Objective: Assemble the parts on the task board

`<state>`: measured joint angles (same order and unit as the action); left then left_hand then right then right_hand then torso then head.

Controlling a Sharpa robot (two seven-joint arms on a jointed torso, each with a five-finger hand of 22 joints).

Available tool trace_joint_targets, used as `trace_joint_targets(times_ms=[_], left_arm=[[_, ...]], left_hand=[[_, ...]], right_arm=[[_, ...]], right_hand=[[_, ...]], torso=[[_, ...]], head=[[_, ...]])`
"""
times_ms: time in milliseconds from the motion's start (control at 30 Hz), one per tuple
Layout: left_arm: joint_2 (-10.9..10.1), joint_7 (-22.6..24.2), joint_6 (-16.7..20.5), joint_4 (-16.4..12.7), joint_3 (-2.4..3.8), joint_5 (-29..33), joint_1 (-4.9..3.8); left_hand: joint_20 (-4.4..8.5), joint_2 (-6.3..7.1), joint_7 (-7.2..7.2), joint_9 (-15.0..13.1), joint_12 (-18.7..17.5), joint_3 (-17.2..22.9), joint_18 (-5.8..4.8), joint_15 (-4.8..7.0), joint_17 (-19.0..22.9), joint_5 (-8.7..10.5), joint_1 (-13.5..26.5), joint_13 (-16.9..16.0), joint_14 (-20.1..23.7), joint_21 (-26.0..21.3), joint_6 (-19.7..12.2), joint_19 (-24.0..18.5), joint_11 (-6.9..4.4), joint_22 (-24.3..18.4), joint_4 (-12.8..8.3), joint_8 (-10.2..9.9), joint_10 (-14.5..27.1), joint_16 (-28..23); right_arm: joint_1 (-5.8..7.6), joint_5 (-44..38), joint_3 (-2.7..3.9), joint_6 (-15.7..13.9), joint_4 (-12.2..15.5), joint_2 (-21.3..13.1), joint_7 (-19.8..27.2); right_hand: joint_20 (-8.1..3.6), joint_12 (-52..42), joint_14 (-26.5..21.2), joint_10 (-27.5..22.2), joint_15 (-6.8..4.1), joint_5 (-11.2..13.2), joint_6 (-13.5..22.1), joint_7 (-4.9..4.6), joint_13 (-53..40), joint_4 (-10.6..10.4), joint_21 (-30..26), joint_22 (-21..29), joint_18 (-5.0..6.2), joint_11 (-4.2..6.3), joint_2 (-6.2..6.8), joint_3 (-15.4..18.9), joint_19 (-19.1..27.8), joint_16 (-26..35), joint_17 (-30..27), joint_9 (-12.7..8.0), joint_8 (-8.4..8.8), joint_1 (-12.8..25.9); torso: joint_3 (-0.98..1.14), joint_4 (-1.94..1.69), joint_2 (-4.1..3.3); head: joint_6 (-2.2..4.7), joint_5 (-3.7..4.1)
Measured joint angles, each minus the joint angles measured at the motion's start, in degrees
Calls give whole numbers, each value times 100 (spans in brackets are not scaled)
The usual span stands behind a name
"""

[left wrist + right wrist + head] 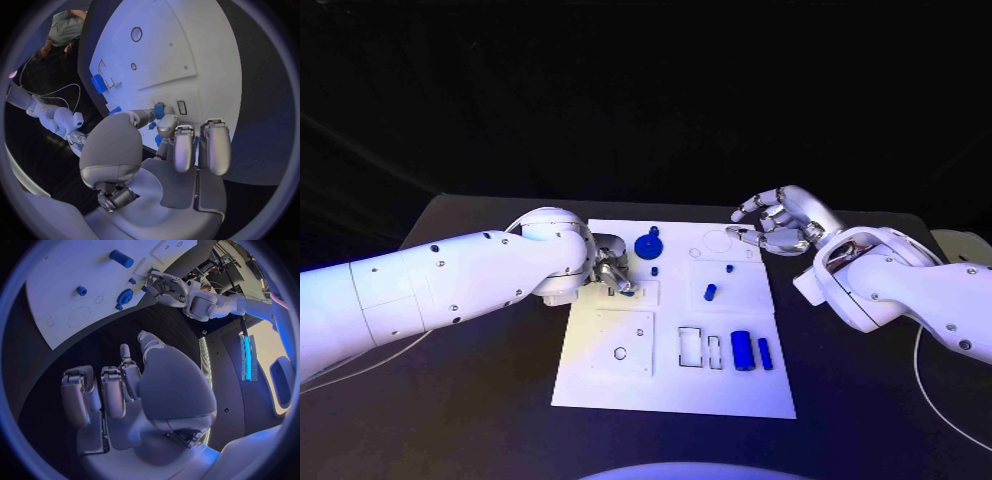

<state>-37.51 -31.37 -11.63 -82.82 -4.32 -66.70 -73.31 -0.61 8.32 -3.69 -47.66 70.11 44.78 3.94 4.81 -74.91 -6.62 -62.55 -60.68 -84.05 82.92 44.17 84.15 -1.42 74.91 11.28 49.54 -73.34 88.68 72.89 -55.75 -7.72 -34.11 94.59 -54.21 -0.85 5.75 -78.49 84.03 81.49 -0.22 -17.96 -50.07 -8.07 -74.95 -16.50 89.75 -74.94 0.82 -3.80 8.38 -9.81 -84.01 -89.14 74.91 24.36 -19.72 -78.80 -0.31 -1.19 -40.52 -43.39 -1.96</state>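
- My left hand (607, 268) is low over the task board (625, 385), fingers curled round a small blue part (159, 110); I cannot tell whether it truly grips it.
- A blue round part (649, 244) stands just beside that hand.
- My right hand (776, 222) hovers off the board's far corner, fingers loosely curled, holding nothing.
- More blue parts (743, 351) lie well apart from both hands.

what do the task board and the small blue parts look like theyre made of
Task board: looks like white plastic or coated sheet, matte, with crisp cut-out slots. Blue parts: probably moulded or printed plastic, uniform saturated colour with a slight sheen. Neither is certain from looks alone.
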Motion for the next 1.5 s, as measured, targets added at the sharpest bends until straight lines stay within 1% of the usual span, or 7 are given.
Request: trace_joint_targets(times_ms=[333, 533, 600, 933, 1100, 1200, 1500], left_arm=[[16, 0, -39, 30, 1, 10, -3], [29, -3, -71, 52, 3, 21, -7], [35, -4, -79, 56, 4, 27, -8], [53, -9, -104, 91, 5, 47, -11], [59, -14, -110, 106, 5, 54, -11], [66, -16, -112, 115, 5, 57, -13], [88, -29, -119, 154, 5, 64, -14]], left_hand=[[21, -61, 1, -119, 0, 1, -1, 20, 0, 0, 271, -11, 20, 0, 1, -22, -31, 0, -1, 78, -31, 0], [42, -54, 2, -122, 24, 36, -1, 42, 0, 29, 415, -25, 0, 0, 3, 0, -52, 0, -73, 101, -52, 23], [42, -55, 10, -121, 31, 241, 0, 42, 0, 43, 474, -29, 0, 0, 11, 0, -52, 0, -276, 102, -52, 23], [62, -40, 14, -121, 45, 218, 0, 41, 0, 43, 611, -30, 1, 0, 32, -21, -51, 0, -300, 102, -51, 23], [62, -29, 65, -121, 47, 218, 0, 41, 0, 67, 694, -35, 1, 0, 84, -21, -51, 0, -300, 103, -51, 23], [62, 0, 84, -121, 78, 314, -1, 41, 1, 77, 784, -43, 1, 0, 106, -21, -71, 0, -427, 102, -72, 23], [62, 28, 227, -120, 78, 169, 0, 61, 0, 98, 949, -43, 21, 0, 267, -21, -72, -1, -313, 102, -72, 23]], right_arm=[[0, -1, 0, 0, -1, -3, 0], [0, -1, 0, 0, -1, -6, 0], [-1, -1, 0, 0, -1, -7, 0], [-1, -1, 0, -1, 4, -14, 2], [-1, -1, 0, -2, 8, -20, 2], [-1, -1, 0, -3, 9, -23, 2], [-1, -4, 0, -4, 9, -25, 1]], right_hand=[[0, 0, 0, 0, 0, 0, 0, 0, 1, 0, 0, 1, 0, 0, 0, 0, 0, 0, -1, -1, 0, 0], [0, 0, 0, 0, 0, 0, 17, -18, 1, 0, 0, 1, -1, 0, -24, 0, 0, 22, -1, -1, 0, 24], [0, 0, 0, 0, 0, 0, 18, -18, 1, 0, 0, 1, 0, 0, -24, 0, 0, 22, -1, 2, 0, 23], [0, 22, 0, 0, 0, 0, 18, -18, 2, -16, 0, 2, 0, 0, -23, -16, 0, 22, 4, 3, -22, 24], [0, 22, 0, 0, 0, 0, 17, -18, 2, -16, 0, 2, 0, 0, -1, -16, 0, 22, 4, 3, -22, 46], [0, 22, 0, 0, 0, 0, 17, -17, 2, -16, 0, 3, -1, 0, 0, -16, 0, 22, 3, 3, -22, 46], [0, 22, 0, 0, 0, 0, 17, -18, 3, -16, 0, 3, -1, 0, -1, -16, 0, 22, 3, 7, -22, 46]], torso=[[-1, 2, 0], [0, 2, 0], [0, 2, 0], [1, 4, 2], [1, 6, 2], [1, 6, -1], [0, 6, -5]], head=[[-13, -4], [-14, -4], [-14, -1], [-1, 7], [0, 18], [0, 25], [-13, 40]])
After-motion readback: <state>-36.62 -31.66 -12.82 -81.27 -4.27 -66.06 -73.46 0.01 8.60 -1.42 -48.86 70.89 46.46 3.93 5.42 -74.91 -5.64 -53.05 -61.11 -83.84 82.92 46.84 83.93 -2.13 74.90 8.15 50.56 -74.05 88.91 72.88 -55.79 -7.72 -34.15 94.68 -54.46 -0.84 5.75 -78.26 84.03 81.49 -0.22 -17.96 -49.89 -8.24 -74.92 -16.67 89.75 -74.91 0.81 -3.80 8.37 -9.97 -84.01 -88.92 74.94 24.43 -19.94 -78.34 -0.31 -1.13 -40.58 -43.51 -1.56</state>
